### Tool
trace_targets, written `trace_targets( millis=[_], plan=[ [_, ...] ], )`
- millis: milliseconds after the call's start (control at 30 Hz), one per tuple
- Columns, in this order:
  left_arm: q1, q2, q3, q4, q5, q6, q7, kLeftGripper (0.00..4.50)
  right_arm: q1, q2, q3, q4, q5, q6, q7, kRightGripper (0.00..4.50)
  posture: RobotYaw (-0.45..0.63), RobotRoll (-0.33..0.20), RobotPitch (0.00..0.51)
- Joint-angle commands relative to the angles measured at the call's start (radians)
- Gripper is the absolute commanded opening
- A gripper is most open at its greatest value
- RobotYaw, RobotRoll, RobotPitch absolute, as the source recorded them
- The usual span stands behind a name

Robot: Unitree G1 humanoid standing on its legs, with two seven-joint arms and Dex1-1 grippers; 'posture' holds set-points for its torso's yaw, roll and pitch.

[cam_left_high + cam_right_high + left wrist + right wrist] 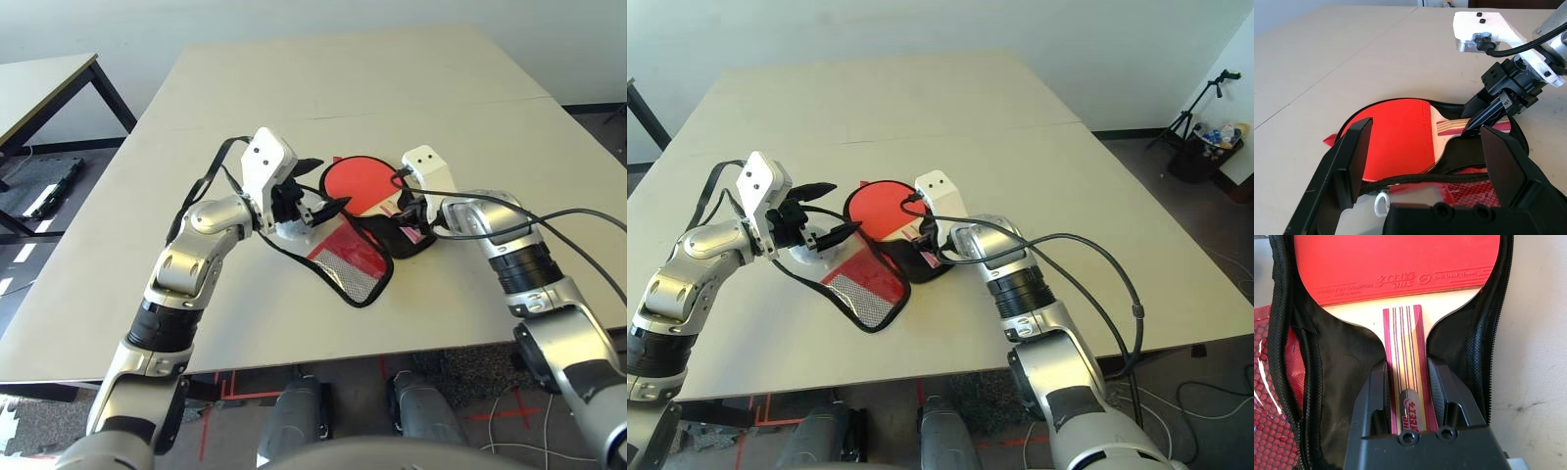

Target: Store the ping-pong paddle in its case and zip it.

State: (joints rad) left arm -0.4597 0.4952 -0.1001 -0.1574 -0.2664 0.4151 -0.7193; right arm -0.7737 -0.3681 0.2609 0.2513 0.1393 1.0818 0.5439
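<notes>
The ping-pong paddle point(358, 181) lies red face up inside the open case point(345, 262) in the middle of the table. My right gripper point(1405, 377) is opening around the paddle's striped wooden handle point(1403, 342), which rests on the case's black lining point(1342, 362). The case's red flap with its mesh pocket point(867, 284) is folded out toward me. My left gripper point(1427, 131) is open just left of the paddle, above the flap's black zipper edge point(1415, 178), which runs between its fingers.
A black cable loops behind my left wrist. A small white ring point(1381, 203) sits under the left gripper. Black cables point(578, 220) trail from my right wrist. A second table point(49, 88) stands far left.
</notes>
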Motion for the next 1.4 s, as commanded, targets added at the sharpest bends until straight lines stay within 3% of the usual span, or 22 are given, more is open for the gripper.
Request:
trace_targets(
  millis=[33,300,467,667,800,1100,1400],
  plan=[
    [0.009,0.008,-0.005,-0.014,0.012,0.012,0.0,4.5,0.002,0.0,-0.02,0.008,-0.008,-0.016,-0.014,2.11,0.05,0.0,0.055],
    [-0.026,0.086,0.082,-0.048,-0.038,0.076,-0.022,4.5,0.004,-0.063,-0.101,-0.087,0.1,0.09,0.084,4.47,0.05,0.0,0.057],
    [0.018,0.264,0.144,-0.011,-0.015,0.046,-0.101,4.5,0.011,-0.178,-0.106,-0.11,0.132,0.043,0.194,4.47,0.06,0.0,0.058],
    [0.131,0.41,0.201,0.072,0.029,-0.023,-0.162,4.5,-0.031,-0.237,-0.162,-0.055,0.145,-0.071,0.257,4.47,0.07,0.0,0.053],
    [0.197,0.463,0.21,0.102,0.042,-0.048,-0.192,4.5,-0.048,-0.248,-0.176,-0.006,0.139,-0.126,0.27,4.47,0.08,0.0,0.05],
    [0.283,0.418,0.162,0.081,0.067,-0.049,-0.175,4.5,-0.057,-0.22,-0.231,0.108,0.128,-0.19,0.217,4.47,0.08,0.0,0.051],
    [0.205,0.292,0.076,-0.029,0.034,0.058,-0.178,4.5,-0.078,-0.192,-0.331,0.239,0.101,-0.365,0.086,4.47,0.07,0.0,0.048]
  ],
)
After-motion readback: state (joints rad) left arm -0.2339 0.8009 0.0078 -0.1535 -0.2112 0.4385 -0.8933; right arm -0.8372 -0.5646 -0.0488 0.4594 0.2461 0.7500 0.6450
